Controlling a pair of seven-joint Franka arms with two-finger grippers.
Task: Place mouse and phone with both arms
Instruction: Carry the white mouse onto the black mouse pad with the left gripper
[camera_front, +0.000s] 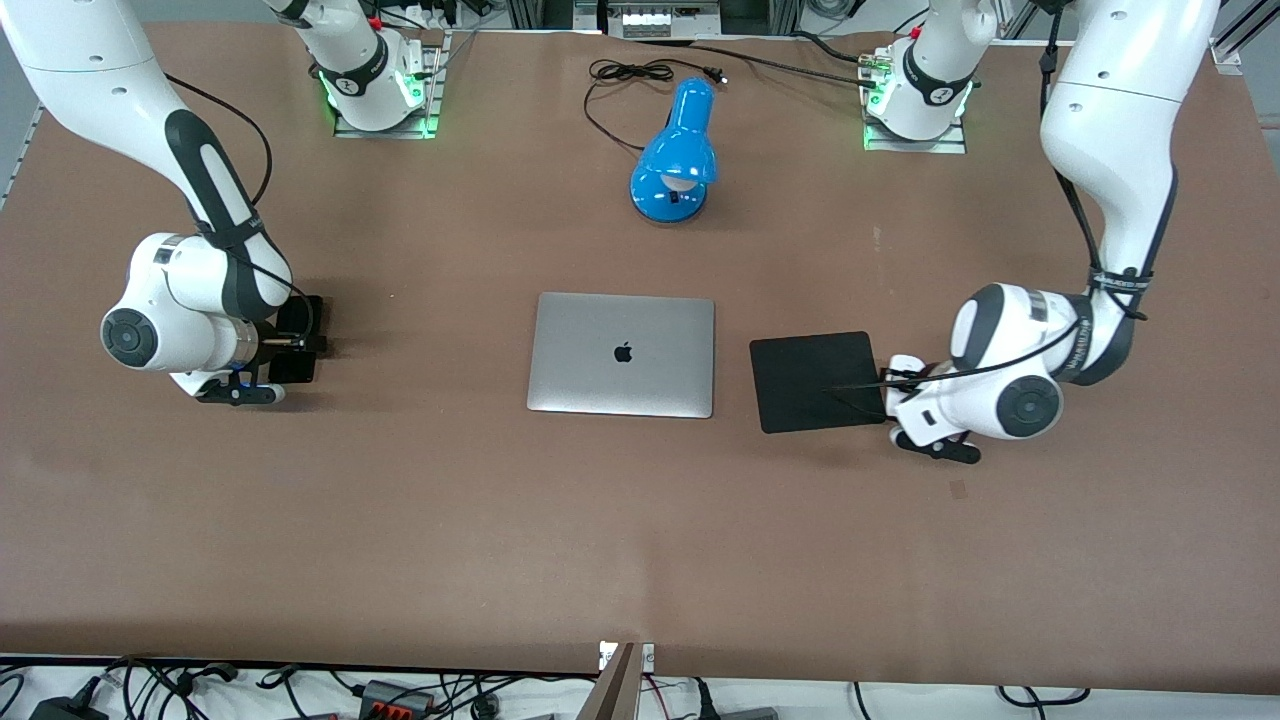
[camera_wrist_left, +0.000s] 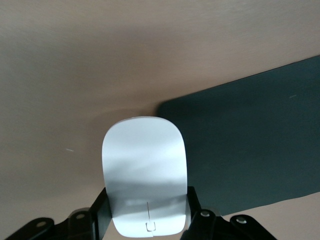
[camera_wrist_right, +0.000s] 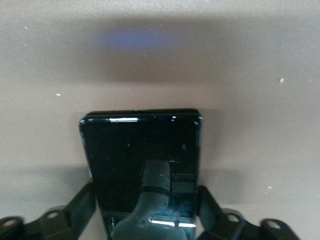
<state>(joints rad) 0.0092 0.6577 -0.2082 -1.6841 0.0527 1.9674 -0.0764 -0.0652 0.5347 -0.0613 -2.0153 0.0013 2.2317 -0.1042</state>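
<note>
My left gripper is low at the edge of the black mouse pad toward the left arm's end of the table. In the left wrist view the gripper is shut on the white mouse, with a finger on each side. The mouse is over bare table beside the pad's corner. My right gripper is low over bare table toward the right arm's end. In the right wrist view it is closing on the black phone, whose glossy face mirrors the arm.
A closed silver laptop lies at the table's middle, next to the mouse pad. A blue desk lamp with a black cable stands farther from the front camera, between the arm bases.
</note>
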